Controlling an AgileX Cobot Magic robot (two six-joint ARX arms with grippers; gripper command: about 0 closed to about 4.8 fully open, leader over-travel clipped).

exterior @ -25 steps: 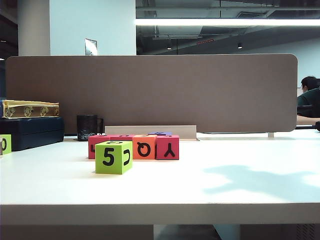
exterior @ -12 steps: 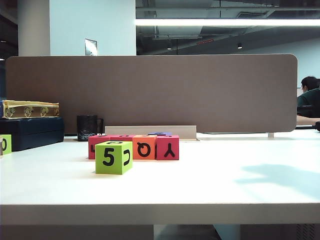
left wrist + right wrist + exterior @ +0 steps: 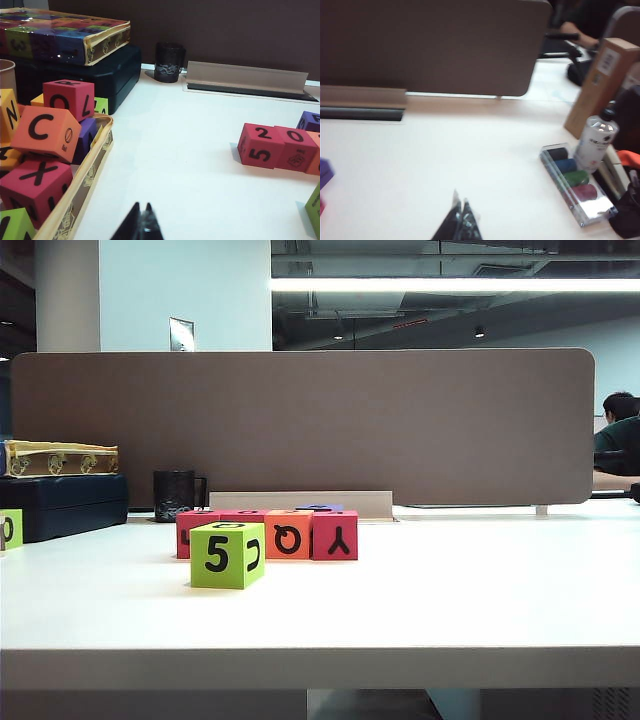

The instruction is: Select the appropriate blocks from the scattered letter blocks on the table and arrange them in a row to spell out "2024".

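The appropriate blocks stand in a row at the middle left of the white table [image 3: 450,580]: a pink-red cube [image 3: 197,533], one half hidden beside it [image 3: 243,513], an orange Q cube [image 3: 289,534] and a pink-red Y cube [image 3: 334,534]. In the left wrist view their tops read 2 [image 3: 257,145] and 0 [image 3: 295,148]. A lime-green 5 cube [image 3: 228,554] sits in front and a purple cube [image 3: 320,507] behind. My left gripper [image 3: 142,206] is shut and empty, hovering well short of the row. Far from the blocks, my right gripper [image 3: 460,200] is shut and empty. Neither shows in the exterior view.
A tan-rimmed box [image 3: 95,150] of scattered letter blocks sits beside my left gripper, with a dark case [image 3: 115,75] and black cup [image 3: 169,62] beyond. A clear case of thread spools [image 3: 575,185], a bottle [image 3: 595,142] and a cardboard box [image 3: 602,85] stand near my right gripper.
An arm's shadow on the right of the table slid rightward and has left the exterior view. The blocks have not moved.
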